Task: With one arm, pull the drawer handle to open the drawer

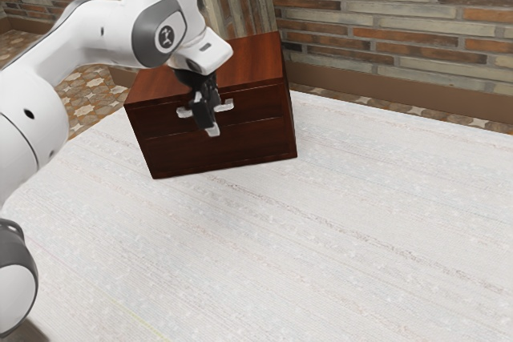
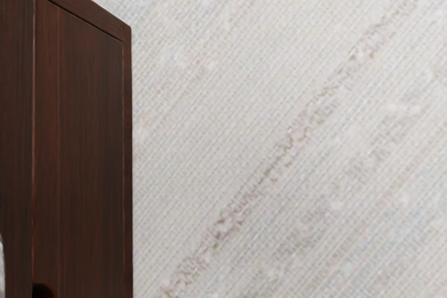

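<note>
Though one pincer (image 1: 207,114) sits at the single drawer handle (image 1: 227,105), its grip is unclear.

exterior: beside arm (image 1: 80,46), raised, angled down across counter (image 1: 321,238) toward brick wall (image 1: 401,22), mid-range | wrist: close against cabinet (image 2: 70,158) front, facing counter | shared: cabinet front, counter strip beside it

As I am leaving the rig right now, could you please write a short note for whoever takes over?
End effector: at the white handle; whether it has gripped cannot be told.
Things: the wooden cabinet stands on the table; the handle sits on its upper drawer.
Done: the reach to the handle.
Left: confirm the grasp, then pull; the drawer front looks flush, so it is not open yet.
</note>
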You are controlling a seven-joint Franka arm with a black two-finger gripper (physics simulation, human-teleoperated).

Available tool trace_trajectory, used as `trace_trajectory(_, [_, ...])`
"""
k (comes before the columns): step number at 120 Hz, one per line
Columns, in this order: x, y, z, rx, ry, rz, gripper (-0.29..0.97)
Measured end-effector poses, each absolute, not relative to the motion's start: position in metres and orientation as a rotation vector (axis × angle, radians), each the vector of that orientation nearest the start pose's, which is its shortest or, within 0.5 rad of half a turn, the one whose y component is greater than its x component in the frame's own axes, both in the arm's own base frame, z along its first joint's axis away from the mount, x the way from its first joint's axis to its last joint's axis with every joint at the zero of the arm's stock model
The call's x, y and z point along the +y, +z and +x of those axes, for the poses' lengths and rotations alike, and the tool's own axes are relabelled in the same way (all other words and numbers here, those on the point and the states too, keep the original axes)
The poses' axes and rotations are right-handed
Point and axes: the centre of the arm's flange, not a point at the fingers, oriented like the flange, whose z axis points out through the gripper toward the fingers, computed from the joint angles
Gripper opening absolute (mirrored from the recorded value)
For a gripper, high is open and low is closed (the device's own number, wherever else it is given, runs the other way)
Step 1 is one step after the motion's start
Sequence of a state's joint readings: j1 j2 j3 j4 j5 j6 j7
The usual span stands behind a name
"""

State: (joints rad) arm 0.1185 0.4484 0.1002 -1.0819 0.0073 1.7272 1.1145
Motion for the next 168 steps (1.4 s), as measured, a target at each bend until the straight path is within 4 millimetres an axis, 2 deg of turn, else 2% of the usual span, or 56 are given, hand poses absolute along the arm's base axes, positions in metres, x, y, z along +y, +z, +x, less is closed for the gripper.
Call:
trace_trajectory(25, [0.141, 0.594, 0.689, 1.299, -0.216, -2.636, 0.61])
trace_trajectory(61, [0.155, 0.570, 0.708, 1.310, -0.238, -2.550, 0.53])
trace_trajectory(110, [0.161, 0.571, 0.716, 1.339, -0.286, -2.472, 0.49])
trace_trajectory(133, [0.167, 0.564, 0.717, 1.340, -0.265, -2.472, 0.57])
trace_trajectory(168, [0.169, 0.561, 0.715, 1.347, -0.243, -2.480, 0.59])
